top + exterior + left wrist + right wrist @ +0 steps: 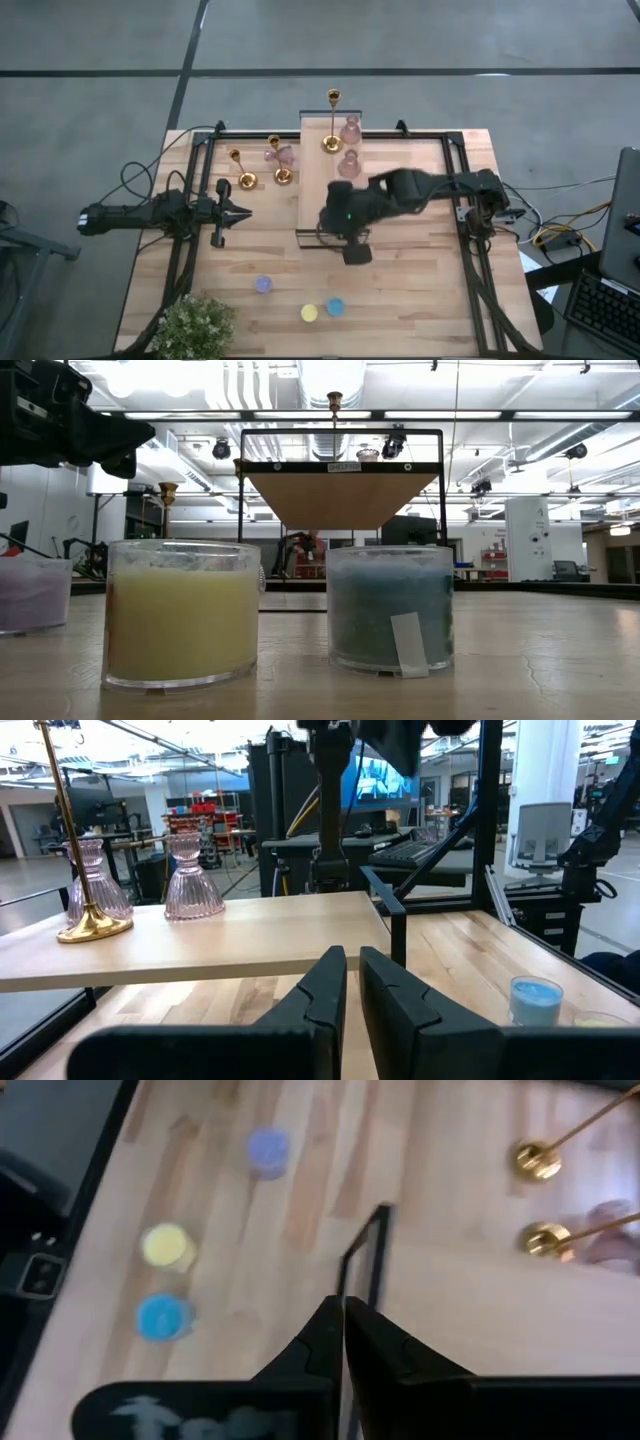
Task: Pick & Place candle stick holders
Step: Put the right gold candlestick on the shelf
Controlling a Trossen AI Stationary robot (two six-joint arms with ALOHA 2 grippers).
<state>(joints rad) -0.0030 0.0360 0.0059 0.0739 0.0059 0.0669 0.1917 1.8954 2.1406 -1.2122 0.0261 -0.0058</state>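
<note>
One gold candle stick holder (332, 140) and two pink ones (349, 148) stand on a raised light-wood shelf (325, 200). Two more gold ones (247, 180) (283, 176) and a pink one (278, 155) are on the table left of it. Purple (263, 284), yellow (310, 313) and blue (335, 306) cups sit near the front edge. My right gripper (355, 252) hangs shut and empty above the shelf's near end, tilted down (342, 1320). My left gripper (240, 212) rests level at the left, shut with only a slit between its fingers (352, 990), holding nothing.
A green leafy plant (195, 325) stands at the near left corner. A black frame (455, 200) runs along the table's sides and back. The shelf's black leg (365, 1270) stands just below my right gripper. Bare wood lies between the shelf and the cups.
</note>
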